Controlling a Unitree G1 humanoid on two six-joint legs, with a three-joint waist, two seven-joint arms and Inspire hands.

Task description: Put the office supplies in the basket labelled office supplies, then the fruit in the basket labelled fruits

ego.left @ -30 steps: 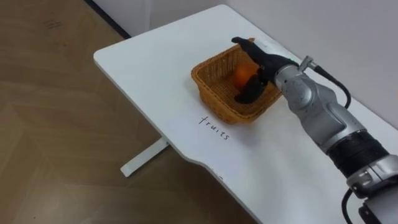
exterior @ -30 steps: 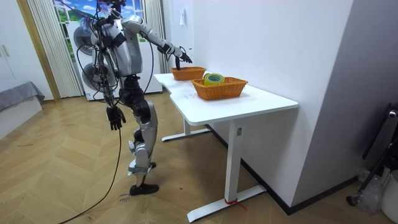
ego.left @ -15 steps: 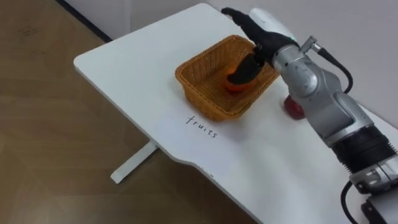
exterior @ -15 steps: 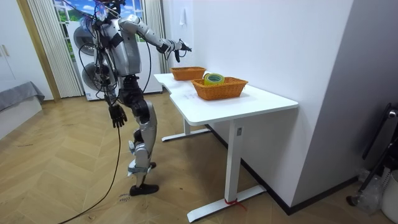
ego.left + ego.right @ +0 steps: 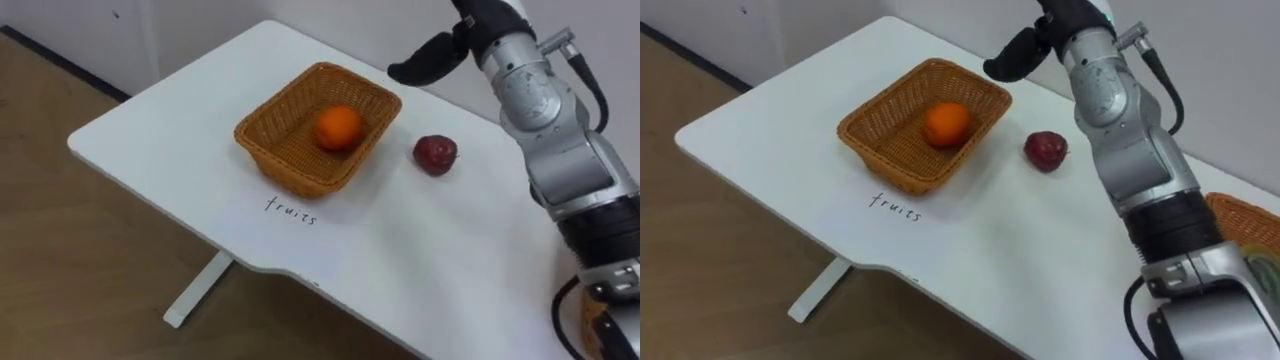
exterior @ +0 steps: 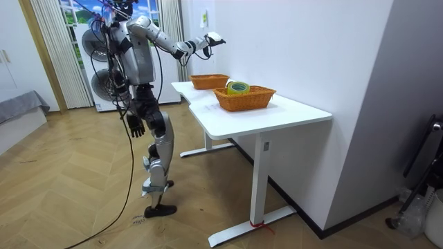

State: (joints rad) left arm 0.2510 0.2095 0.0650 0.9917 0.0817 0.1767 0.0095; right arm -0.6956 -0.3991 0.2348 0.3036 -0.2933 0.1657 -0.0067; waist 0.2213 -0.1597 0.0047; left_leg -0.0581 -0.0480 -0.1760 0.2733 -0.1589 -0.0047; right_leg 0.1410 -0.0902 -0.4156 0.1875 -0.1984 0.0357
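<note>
An orange (image 5: 338,127) lies inside the wicker fruit basket (image 5: 275,150), which stands on the white table (image 5: 420,260) behind a handwritten label. A dark red apple (image 5: 435,154) rests on the tabletop just right of the basket. My right hand (image 5: 430,62) hangs in the air above and behind the basket's far right corner, open and holding nothing, well clear of both fruits. In the room view my left hand (image 6: 135,126) hangs by my thigh with loose fingers. I stand at the table's long front side.
A second wicker basket (image 6: 246,97) holding a yellow-green tape roll (image 6: 239,87) stands further along the table; its rim (image 5: 1240,215) shows at the right. The wall runs close behind the table. The table's near edge drops to wooden floor.
My right hand has risen out of the fruit basket and drawn back toward the wall, leaving the orange inside. The head camera has shifted, and the apple is now in full view.
</note>
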